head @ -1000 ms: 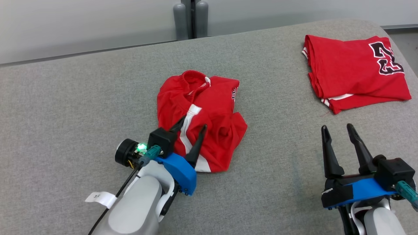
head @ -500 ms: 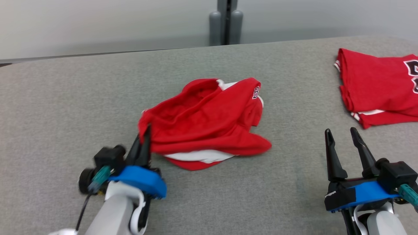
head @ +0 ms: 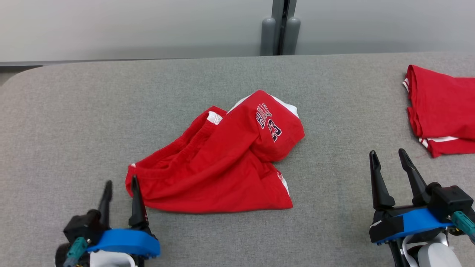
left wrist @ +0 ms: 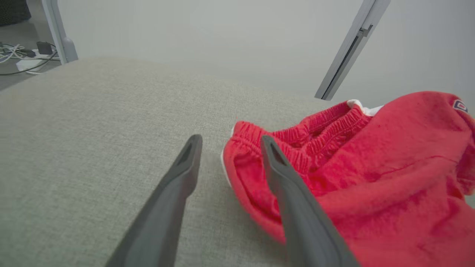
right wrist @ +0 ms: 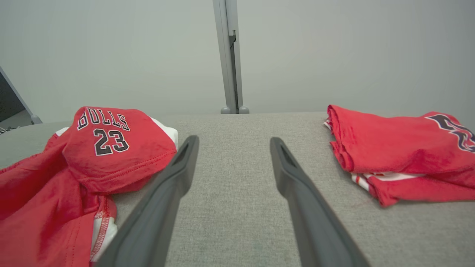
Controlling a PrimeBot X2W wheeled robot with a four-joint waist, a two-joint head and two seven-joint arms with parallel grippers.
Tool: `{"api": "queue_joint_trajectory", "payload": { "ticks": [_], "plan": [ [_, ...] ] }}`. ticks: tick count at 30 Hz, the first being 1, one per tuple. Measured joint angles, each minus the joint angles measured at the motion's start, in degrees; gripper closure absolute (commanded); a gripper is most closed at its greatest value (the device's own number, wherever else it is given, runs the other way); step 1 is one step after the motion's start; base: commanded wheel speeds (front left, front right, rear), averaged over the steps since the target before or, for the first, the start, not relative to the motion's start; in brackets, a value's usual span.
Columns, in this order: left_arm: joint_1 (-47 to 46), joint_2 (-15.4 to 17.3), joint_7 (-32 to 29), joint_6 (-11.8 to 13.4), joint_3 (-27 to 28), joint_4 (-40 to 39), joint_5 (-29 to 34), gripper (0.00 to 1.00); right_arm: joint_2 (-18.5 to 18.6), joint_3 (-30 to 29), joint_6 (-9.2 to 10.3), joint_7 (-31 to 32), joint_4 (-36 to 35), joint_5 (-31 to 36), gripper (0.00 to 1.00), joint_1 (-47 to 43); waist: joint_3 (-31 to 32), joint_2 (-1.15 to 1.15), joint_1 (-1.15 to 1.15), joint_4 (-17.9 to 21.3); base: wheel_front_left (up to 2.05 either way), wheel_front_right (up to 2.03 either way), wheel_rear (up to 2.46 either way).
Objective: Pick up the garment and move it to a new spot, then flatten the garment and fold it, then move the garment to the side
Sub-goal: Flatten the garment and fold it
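Note:
The garment [head: 222, 167] is a pair of red shorts with white trim and "BULLS 23" print, lying crumpled in the middle of the grey cloth-covered table [head: 74, 111]. My left gripper [head: 121, 180] is open at the lower left, its right finger against the near-left corner of the elastic waistband. In the left wrist view the left gripper [left wrist: 231, 139] has that corner of the garment [left wrist: 371, 167] partly between its spread fingers, not pinched. My right gripper [head: 387, 152] is open at the lower right over bare table. In the right wrist view the right gripper [right wrist: 233, 139] has the garment [right wrist: 111, 148] on its left.
A second red garment [head: 441, 111], folded, lies at the table's far right edge, also seen as the folded garment [right wrist: 393, 144] in the right wrist view. A grey post [head: 280, 33] stands behind the table against the wall. Cables lie on the floor [left wrist: 26, 61] past the left edge.
The head camera has shifted. My left gripper shut on the garment's edge, pulled it toward the near left, then opened and let go. The garment now lies more spread out. The right gripper stayed open.

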State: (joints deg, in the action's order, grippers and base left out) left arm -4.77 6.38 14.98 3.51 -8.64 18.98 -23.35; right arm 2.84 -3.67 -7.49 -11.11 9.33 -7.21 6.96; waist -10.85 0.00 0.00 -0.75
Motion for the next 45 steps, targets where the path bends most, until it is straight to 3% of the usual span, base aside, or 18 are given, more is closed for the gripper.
{"api": "queue_joint_trajectory", "payload": {
  "ticks": [9, 18, 25, 33, 45],
  "plan": [
    [-0.7, -0.6, 0.0, -2.1, 4.4, -8.1, 7.3, 0.00, 0.0, 0.2, 0.00, 0.5, -0.3, 0.4, 0.00, -0.5, 1.7, 0.00, 0.00, -0.2, 0.00, 0.00, 0.00],
    [-0.4, -1.0, 0.0, -3.4, 7.4, -9.3, 10.5, 0.00, 0.0, 1.0, 0.00, 1.0, -0.3, 1.1, 0.00, -1.5, 2.8, 0.00, 0.00, 0.1, 0.00, 0.00, 0.00],
    [0.0, -1.7, 0.0, -3.6, 7.9, -9.7, 11.7, 0.00, 1.8, 9.5, 0.00, 2.1, 0.9, 1.7, 0.00, -1.1, 2.8, 0.00, 0.00, -0.7, 0.00, 0.00, 0.00],
    [-0.2, -2.7, 0.0, -4.5, 7.5, -9.4, 12.1, 0.00, 3.9, 20.8, 0.00, 2.3, 9.2, 0.9, 0.00, 1.2, 2.1, 0.00, 0.00, -3.5, 0.00, 0.00, 0.00],
    [-1.6, -3.2, 0.0, -4.7, 6.9, -8.8, 12.2, 0.00, 5.7, 27.5, 0.00, -0.7, 24.9, -0.6, 0.00, 7.7, -0.1, 0.00, 0.00, -7.6, 0.00, 0.00, 0.00]
  ]
}}
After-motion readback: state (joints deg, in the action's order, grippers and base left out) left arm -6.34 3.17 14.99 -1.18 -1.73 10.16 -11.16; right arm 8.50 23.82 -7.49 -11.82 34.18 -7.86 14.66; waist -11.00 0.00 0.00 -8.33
